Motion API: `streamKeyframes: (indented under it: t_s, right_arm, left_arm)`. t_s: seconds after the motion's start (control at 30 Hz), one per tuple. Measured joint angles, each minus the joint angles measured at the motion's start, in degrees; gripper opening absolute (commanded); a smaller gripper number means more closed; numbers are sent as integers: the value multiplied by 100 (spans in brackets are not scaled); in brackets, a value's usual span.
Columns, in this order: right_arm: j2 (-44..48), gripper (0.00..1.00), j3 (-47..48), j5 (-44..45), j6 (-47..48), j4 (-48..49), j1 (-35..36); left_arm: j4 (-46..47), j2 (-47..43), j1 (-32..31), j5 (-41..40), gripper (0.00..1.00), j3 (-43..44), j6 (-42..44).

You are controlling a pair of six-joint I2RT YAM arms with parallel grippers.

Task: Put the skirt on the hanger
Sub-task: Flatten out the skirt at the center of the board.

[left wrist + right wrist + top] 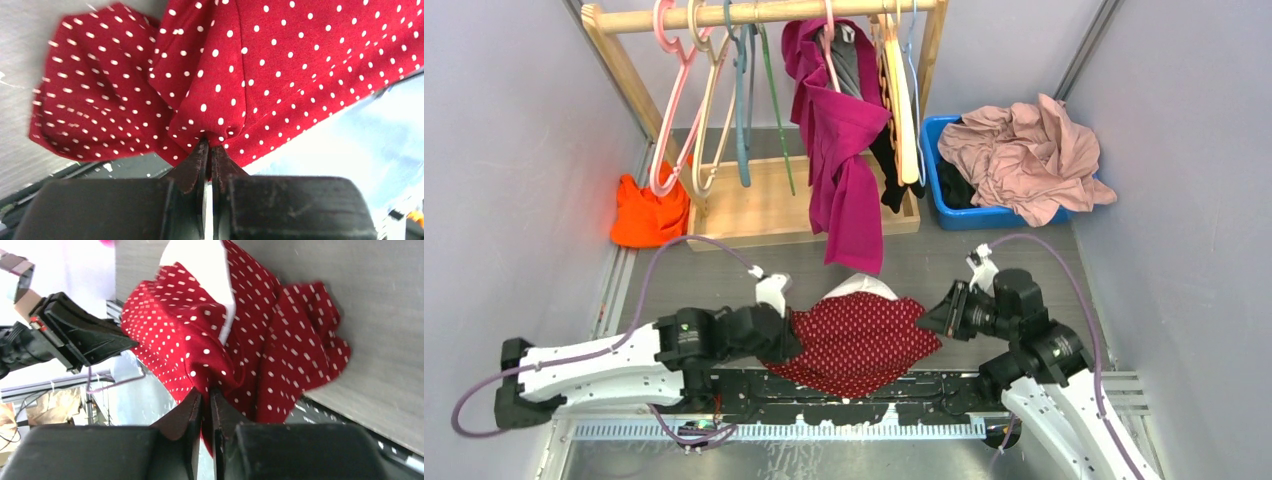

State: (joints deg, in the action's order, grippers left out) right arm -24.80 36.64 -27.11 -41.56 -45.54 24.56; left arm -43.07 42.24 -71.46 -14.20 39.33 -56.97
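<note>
The dark red skirt [856,340] with small white dots hangs spread between my two grippers near the table's front edge, its white lining showing at the top. My left gripper [786,338] is shut on the skirt's left edge [220,100]. My right gripper [932,318] is shut on its right edge [220,350]. In each wrist view the fingers pinch a fold of the fabric. The thin pink hanger [672,110] hangs by its round hook at the left end of the wooden rail [764,14], far from both grippers.
The rail also holds a tan hanger [709,110], green hangers [744,100] and a magenta garment [844,150]. A blue bin [949,195] with a pale pink garment [1024,155] stands at the back right. An orange cloth [646,215] lies at the left.
</note>
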Motion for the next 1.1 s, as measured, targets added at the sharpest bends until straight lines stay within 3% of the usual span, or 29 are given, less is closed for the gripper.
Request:
streamKeyframes:
  t_s: [0.1,0.17,0.3,0.47,0.67,0.93,1.1]
  right_arm:
    - [579,54,-450,-57,-334,-496,13]
    - [763,63,-509,-96,-479,-807,15]
    - [826,64,-378,-37,-507,-1294,13]
    - [614,61,-96,205,-398,-1467,13]
    - [7,50,-22,627,-175,-1303,-22]
    - [-92,51,-22,813,-192,-984,-229]
    - [-223,51,-33,844,-210,-787,-229]
  left_arm:
    - [74,481,-761,-131,8,-103,-428]
    - [212,962,-1123,-160,13,-85,-616]
    - [330,1919,-1471,-186,22,37,-855]
    - [369,2094,-1565,-153,25,164,-903]
    - [175,1650,-1700,-136,27,258,-920]
    - [-577,656,-1725,-605,37,577,-1010]
    - [-669,516,-1270,-791,47,605,-1003]
